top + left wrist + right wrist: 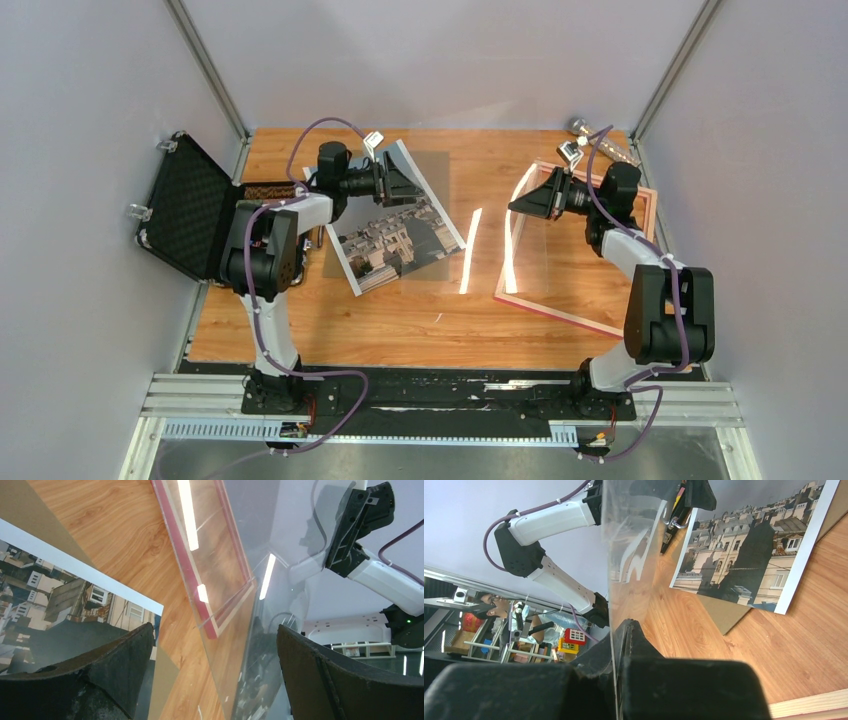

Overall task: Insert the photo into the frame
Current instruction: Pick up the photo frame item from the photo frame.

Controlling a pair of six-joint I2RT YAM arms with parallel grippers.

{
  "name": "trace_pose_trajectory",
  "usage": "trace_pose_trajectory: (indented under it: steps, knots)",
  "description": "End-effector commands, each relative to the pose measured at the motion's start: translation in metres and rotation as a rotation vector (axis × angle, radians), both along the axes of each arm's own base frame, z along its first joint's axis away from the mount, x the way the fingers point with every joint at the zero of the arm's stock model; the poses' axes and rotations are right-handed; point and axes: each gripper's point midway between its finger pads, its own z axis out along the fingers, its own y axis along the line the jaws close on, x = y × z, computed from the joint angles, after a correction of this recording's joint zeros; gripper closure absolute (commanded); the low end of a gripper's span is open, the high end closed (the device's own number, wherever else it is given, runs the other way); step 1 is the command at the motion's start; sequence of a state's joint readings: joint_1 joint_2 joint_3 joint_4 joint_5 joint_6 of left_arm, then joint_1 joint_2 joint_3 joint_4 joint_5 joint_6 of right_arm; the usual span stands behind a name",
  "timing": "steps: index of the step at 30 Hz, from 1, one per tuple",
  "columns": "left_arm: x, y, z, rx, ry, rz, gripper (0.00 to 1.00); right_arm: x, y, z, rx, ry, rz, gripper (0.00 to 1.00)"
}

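Wooden table [400, 310], brown backing board [437, 170] centre-left, pink frame [560, 315] at right, black case [190, 210] at left edge

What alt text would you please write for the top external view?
The right gripper is shut on the edge of a clear pane, holding it nearly flat, reaching toward the photo from above the left side of the pink frame lying on the wooden table. To the left, the open left gripper hovers over the photo, which rests on a brown backing board.

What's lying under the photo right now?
A brown backing board; only its corners show past the photo. The rest of it is covered.
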State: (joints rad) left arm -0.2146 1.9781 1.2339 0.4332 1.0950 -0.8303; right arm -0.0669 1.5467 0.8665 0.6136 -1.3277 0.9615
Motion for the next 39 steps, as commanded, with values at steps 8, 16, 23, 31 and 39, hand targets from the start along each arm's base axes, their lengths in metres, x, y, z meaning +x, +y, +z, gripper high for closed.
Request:
trace_pose_trajectory:
  steps: [8, 16, 23, 31, 39]
  knots:
    - [-0.025, -0.017, 0.027, -0.109, -0.038, -0.113, 0.16, -0.003, -0.003, 0.008, -0.011, -0.096, 0.002, 1.00]
    - [-0.032, -0.024, 0.036, -0.154, -0.028, -0.143, 0.34, 0.001, -0.006, -0.003, -0.024, -0.086, -0.013, 1.00]
    - [-0.035, -0.023, 0.043, -0.167, -0.036, -0.156, 0.51, 0.006, -0.010, -0.013, -0.034, -0.073, -0.027, 1.00]
    - [-0.037, -0.023, 0.048, -0.179, -0.042, -0.163, 0.62, 0.010, -0.012, -0.025, -0.046, -0.063, -0.029, 1.00]
    - [-0.036, -0.024, 0.049, -0.181, -0.047, -0.167, 0.76, 0.011, -0.012, -0.029, -0.051, -0.057, -0.032, 1.00]
